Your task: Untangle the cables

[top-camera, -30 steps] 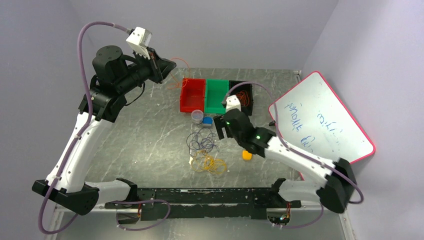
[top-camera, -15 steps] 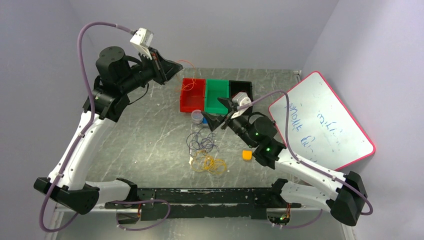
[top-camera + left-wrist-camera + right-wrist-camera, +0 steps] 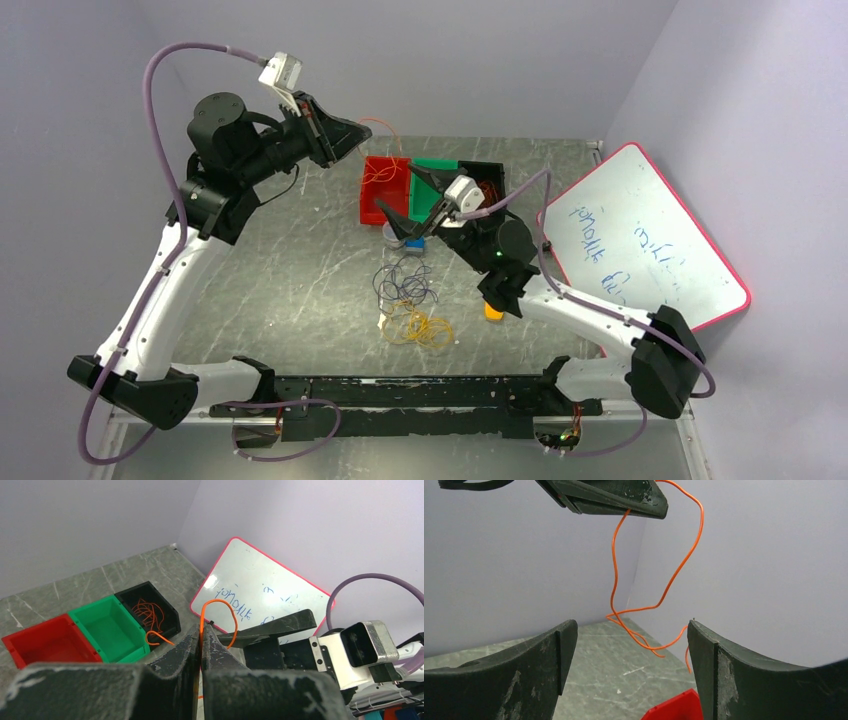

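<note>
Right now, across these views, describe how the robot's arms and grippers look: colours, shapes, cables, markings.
The left arm and right arm have white links between black joints; a lilac hose loops to a white camera box at each wrist. A green light glows on the right arm. The left gripper and right gripper each have two black tapered fingers, scuffed pale.

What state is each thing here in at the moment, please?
Left claw, shut on the orange wire, raised.
Right claw, open, facing that wire, not touching it.
Orange wire, dangling from the left claw.
Black bin, holds orange wires.
Green bin, empty.
Red bin, empty where visible.
Dark and yellow wires, heaped together on the table.
</note>
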### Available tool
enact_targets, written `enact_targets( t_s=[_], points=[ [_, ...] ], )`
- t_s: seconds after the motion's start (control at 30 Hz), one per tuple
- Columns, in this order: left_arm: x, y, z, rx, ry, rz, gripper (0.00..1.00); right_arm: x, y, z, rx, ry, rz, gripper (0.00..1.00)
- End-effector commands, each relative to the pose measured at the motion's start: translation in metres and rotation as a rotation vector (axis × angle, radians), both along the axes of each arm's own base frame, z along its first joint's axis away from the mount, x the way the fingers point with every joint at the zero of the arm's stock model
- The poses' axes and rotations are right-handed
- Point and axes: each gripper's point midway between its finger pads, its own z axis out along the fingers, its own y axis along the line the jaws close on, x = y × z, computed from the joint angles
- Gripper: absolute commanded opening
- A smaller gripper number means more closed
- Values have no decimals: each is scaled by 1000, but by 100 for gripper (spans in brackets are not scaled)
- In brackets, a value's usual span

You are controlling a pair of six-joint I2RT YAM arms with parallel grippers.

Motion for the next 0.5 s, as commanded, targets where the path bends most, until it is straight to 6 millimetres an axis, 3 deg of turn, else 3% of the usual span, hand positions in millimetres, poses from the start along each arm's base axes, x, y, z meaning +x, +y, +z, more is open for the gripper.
enact_targets(
  t_s=[0.0, 0.27, 0.47],
  points=[
    [-15, 1, 20, -43, -49, -41, 7, -4, 2, 39, 85, -115, 15, 84],
    [-19, 0, 20, -53, -47, -56, 7, 4, 18, 35, 86, -102, 44, 82],
    [-21, -1, 18, -58, -41, -63, 7, 5, 27, 33, 105, -81, 79, 75]
  ],
)
